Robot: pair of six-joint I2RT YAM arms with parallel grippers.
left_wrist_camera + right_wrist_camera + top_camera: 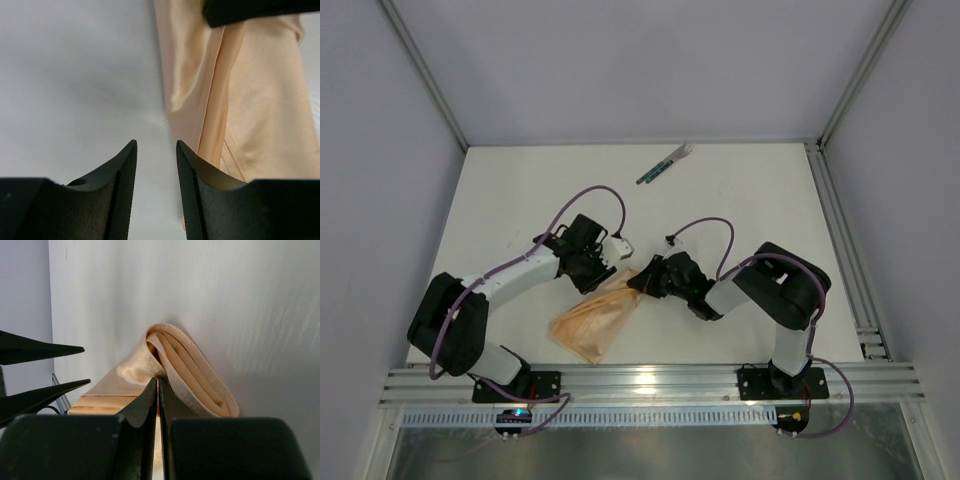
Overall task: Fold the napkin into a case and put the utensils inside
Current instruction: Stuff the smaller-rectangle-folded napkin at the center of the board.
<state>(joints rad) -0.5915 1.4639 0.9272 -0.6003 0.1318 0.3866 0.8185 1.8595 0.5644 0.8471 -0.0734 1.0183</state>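
Peach-tan napkin: lies folded in several layers on the white table, between the two arms and near the front edge, running diagonally from near left to far right.
Napkin's far end: lifted off the table into a rounded hump of stacked folds, seen close up from the right wrist.
Right gripper: fingers pressed together on that raised far end, with a sliver of cloth showing between them.
Left gripper: fingers stand a narrow gap apart and hold nothing; it hangs low over bare table, just beside the napkin's left edge.
Crowding: both wrists meet over the napkin's far end. The right gripper shows as a dark bar across the cloth in the left wrist view, and the left gripper's two fingers jut in as dark points at the left of the right wrist view.
Utensils: dark green handles with pale ends, lying together on a diagonal near the table's far edge, well apart from the napkin and both grippers.
Cables: purple loops arch above each wrist.
Rail: silvery metal bar along the near edge, carrying both arm bases.
Walls: pale panels on three sides.
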